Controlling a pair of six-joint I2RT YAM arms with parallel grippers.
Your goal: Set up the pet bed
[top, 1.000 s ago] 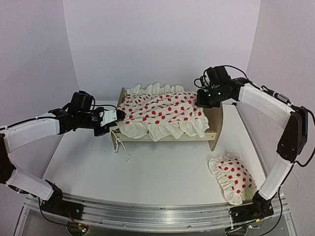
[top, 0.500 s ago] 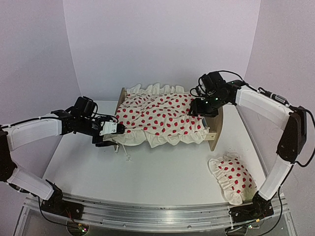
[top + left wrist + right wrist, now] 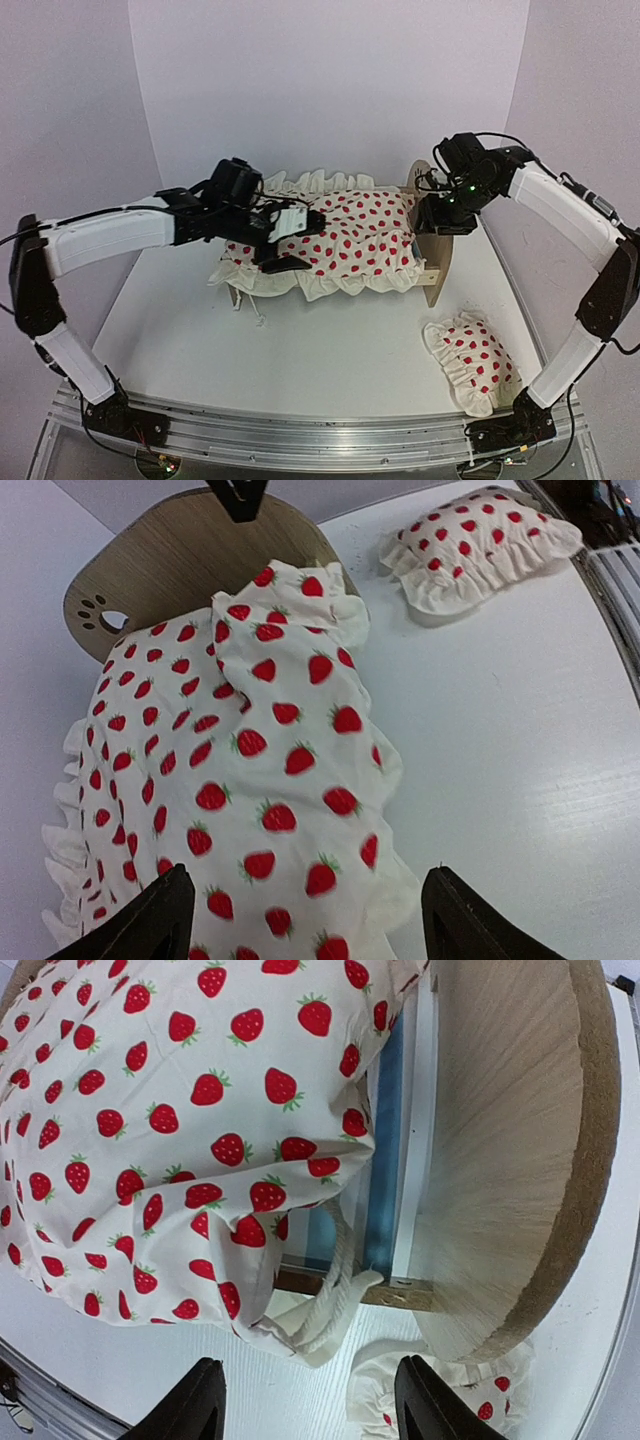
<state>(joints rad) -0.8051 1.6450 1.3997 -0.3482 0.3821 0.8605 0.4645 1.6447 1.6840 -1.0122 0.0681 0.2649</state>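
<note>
Left jaws are wide and empty, nothing pinched, hanging over the blanket well away from the headboard, toward the foot end. Right jaws are apart and empty too, just above the blanket corner next to the headboard's inner face. My read: both are off the cloth because the blanket is already laid. It covers the bed from the headboard down, ruffle hanging over the side rail, so it needs no grip to stay put. The corner by the headboard is bunched, with a cord loop dangling and a strip of blue mattress showing between cloth and headboard; likely worth a tug. The bed sits under both jaws, neither touching wood as far as I can tell. Its foot end is hidden by cloth and the left arm. Pillow lies on the surface beside the headboard's outer face, off the bed, so probably what's left.
</note>
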